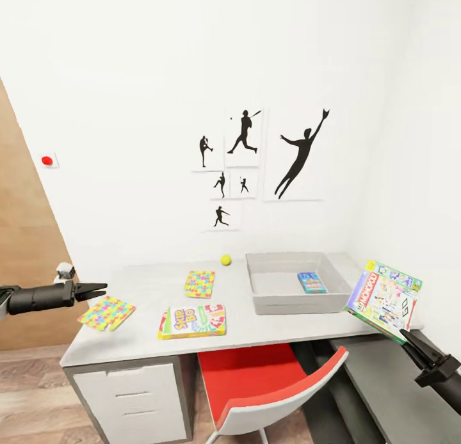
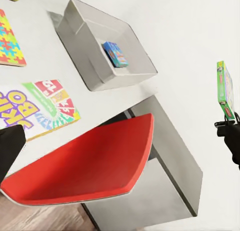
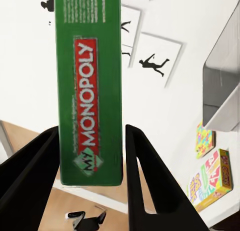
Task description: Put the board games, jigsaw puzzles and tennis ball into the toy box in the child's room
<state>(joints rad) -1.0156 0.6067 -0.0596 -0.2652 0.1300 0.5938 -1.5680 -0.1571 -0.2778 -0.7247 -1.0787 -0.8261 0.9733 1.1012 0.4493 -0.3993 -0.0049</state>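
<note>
monopoly box [image 1: 386, 298] is up in the air at the table's right end, just beside the toy box [image 1: 291, 300], tilted with its printed face toward the room. the right gripper [image 1: 406, 334] has it by the lower edge; in the right wrist view the green side panel [image 3: 90, 86] stands between the two fingers [image 3: 150, 186], with a thin gap showing only on the right side, so whether the jaws truly press it i cannot tell from there. from the head view it looks carried.

as a judgement: the box is light, stiff card, wide and thin, so held at one edge it will want to swing and could slip on the glossy surface. a grip nearer the middle of the edge would steady it. it is nearly as long as the toy box is wide, so it probably needs to go in flat or on a slant.

a small blue box [image 1: 312, 282] already lies inside. on the table [image 1: 147, 284] remain the skip-bo box [image 1: 193, 321], two puzzles [image 1: 200, 284] [image 1: 107, 313], flat and best taken at an overhanging edge, and the ball [image 1: 225, 260], which will roll.

the left gripper [image 1: 96, 290] hovers over the left end, jaws a little apart, holding nothing.
</note>
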